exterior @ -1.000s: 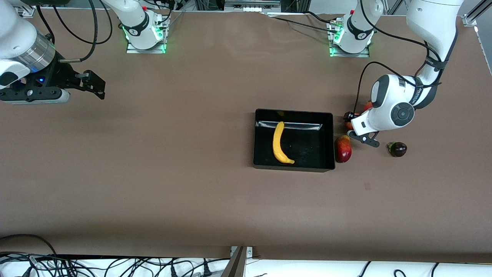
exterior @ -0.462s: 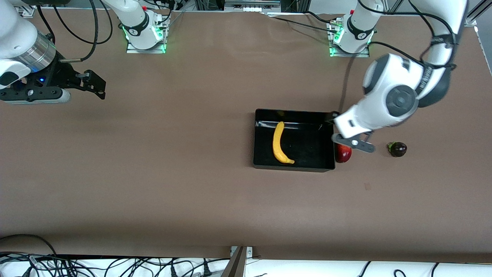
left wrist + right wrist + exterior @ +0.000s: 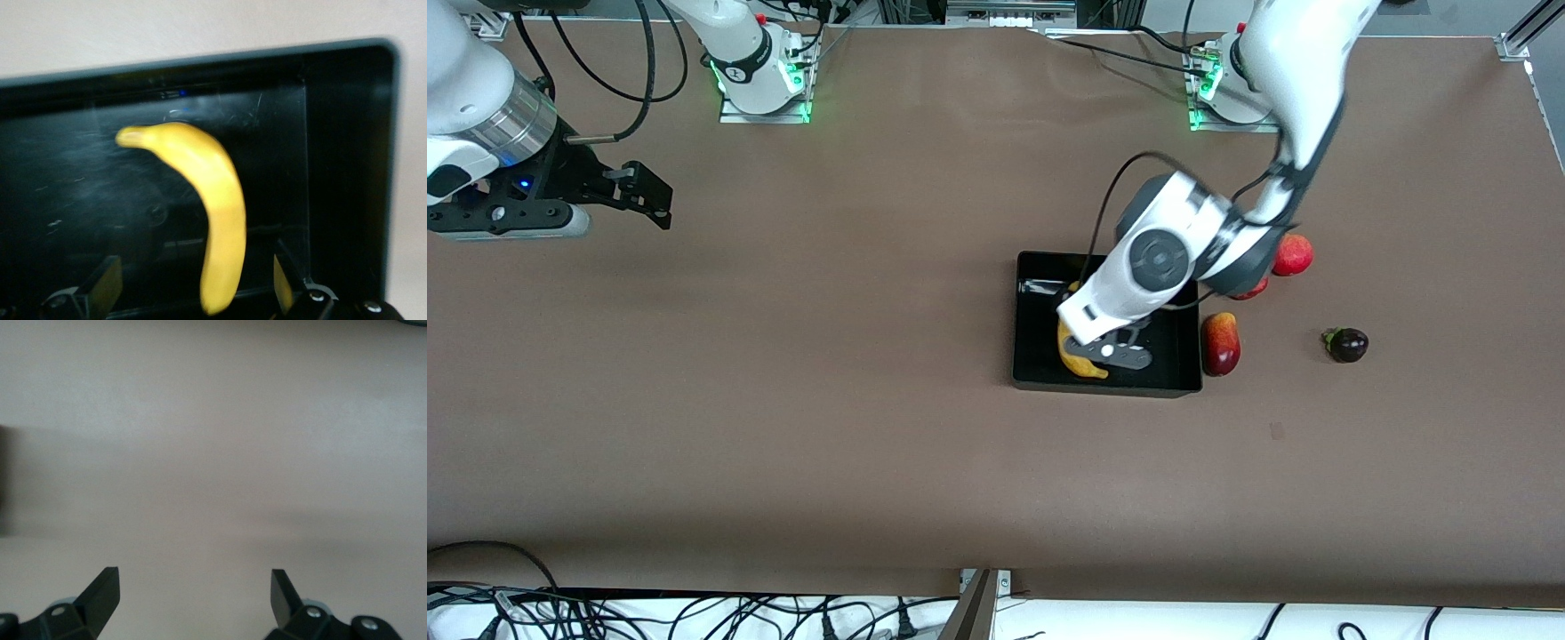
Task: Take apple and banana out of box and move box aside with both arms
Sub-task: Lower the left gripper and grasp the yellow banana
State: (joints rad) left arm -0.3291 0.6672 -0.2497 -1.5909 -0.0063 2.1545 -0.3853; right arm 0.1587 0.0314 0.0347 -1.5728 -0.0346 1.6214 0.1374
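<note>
The black box (image 3: 1103, 384) sits mid-table, toward the left arm's end. The yellow banana (image 3: 1064, 342) lies inside it. My left gripper (image 3: 1112, 352) hovers over the box, right above the banana, open and empty. In the left wrist view the banana (image 3: 213, 200) lies in the box (image 3: 347, 167), running down between my spread left gripper (image 3: 193, 273). A round red apple (image 3: 1294, 255) rests on the table beside the box, partly covered by the left arm. My right gripper (image 3: 649, 197) waits open over bare table at the right arm's end; it shows open and empty in its wrist view (image 3: 193, 583).
An oblong red-and-yellow fruit (image 3: 1221, 344) lies against the box's wall. A second red fruit (image 3: 1256, 289) peeks out under the left arm. A small dark purple fruit (image 3: 1347, 344) lies farther toward the left arm's end. Brown table (image 3: 827, 400) all round.
My left arm swung from the red fruits beside the box, rose, and came over the box above the banana, empty. The apple is now uncovered. The right arm has not moved.
</note>
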